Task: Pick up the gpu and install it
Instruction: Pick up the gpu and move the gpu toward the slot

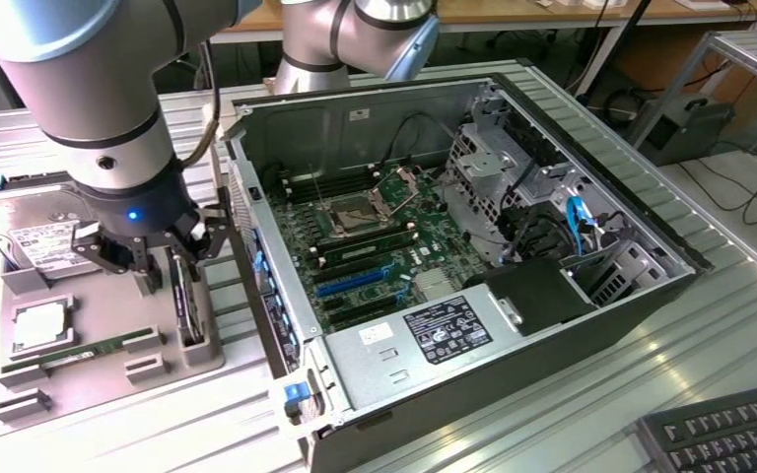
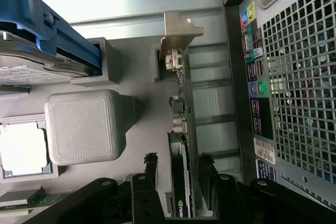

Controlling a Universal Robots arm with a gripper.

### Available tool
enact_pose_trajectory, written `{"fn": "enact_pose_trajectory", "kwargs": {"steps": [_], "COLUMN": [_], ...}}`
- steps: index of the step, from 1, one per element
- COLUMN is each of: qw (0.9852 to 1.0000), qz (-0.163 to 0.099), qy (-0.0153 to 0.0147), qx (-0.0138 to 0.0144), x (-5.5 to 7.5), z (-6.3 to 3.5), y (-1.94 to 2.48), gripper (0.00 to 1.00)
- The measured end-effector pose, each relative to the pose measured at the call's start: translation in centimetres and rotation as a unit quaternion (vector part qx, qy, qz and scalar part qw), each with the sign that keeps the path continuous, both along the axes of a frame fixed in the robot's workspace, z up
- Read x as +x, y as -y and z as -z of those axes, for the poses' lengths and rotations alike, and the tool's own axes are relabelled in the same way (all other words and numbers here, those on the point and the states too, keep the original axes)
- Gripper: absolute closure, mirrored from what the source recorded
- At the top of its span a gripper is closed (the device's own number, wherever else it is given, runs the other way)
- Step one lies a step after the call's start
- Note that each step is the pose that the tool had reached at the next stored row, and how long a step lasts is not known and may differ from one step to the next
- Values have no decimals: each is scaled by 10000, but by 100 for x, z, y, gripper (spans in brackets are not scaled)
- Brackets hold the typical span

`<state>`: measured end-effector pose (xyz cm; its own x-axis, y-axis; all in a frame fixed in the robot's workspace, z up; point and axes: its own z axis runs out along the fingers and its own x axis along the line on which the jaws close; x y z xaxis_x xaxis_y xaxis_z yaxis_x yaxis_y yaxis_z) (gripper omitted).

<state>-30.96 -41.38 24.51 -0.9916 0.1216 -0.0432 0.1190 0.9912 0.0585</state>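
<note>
Exterior view: the gripper (image 1: 169, 266) hangs over the grey tray (image 1: 103, 296) on the desk (image 1: 694, 325), just beside the open computer case (image 1: 339, 118). The gpu (image 1: 189, 313) stands on its long edge in a tray slot — probably so both flat faces are free for a pinch. The wrist hides the card's upper end here.

Wrist view: the fingers (image 2: 152, 174) are spread apart and straddle the gpu (image 2: 180, 187), one on each side with a gap at each face, so nothing is gripped. The card's silvery bracket (image 2: 178, 32) sits in a notch at the tray's far end. The card is cut off near the fingers' base — how deep they reach is hard to judge.
</note>
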Motion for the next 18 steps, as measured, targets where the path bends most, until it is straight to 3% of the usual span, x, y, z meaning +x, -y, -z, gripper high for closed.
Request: {"fn": "enact_pose_trajectory", "kwargs": {"steps": [2,4,12,18], "qw": [10000,10000,10000,10000], "qz": [0,1,1,0], "qy": [1,1,1,0], "qx": [42,67,71,70], "x": [0,0,0,0], "z": [11,17,22,22], "y": [6,14,38,39], "gripper": [55,55,55,73]}}
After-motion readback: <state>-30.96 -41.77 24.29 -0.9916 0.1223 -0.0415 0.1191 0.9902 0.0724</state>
